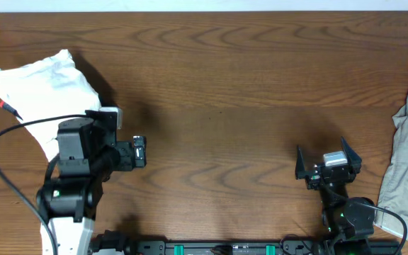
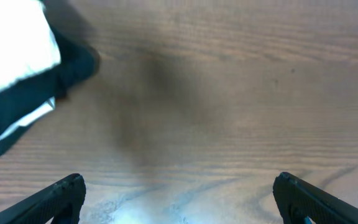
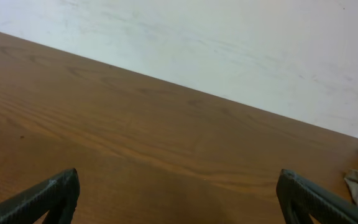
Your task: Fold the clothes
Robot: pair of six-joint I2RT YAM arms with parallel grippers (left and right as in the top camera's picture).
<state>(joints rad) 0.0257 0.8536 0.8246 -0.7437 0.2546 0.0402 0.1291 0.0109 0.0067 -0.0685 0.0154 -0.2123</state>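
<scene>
White cotton shirt (image 1: 44, 85) lies flat on dark cloth at the far left of the table (image 1: 225, 92), partly under the left arm. Expect light, limp cloth with no stiffness; pinch a free edge or corner, not the stack. Its long axis appears diagonal, far-left to near; collar direction cannot be told. Left gripper (image 1: 142, 152) and right gripper (image 1: 322, 152) stand spread, holding nothing.
</scene>
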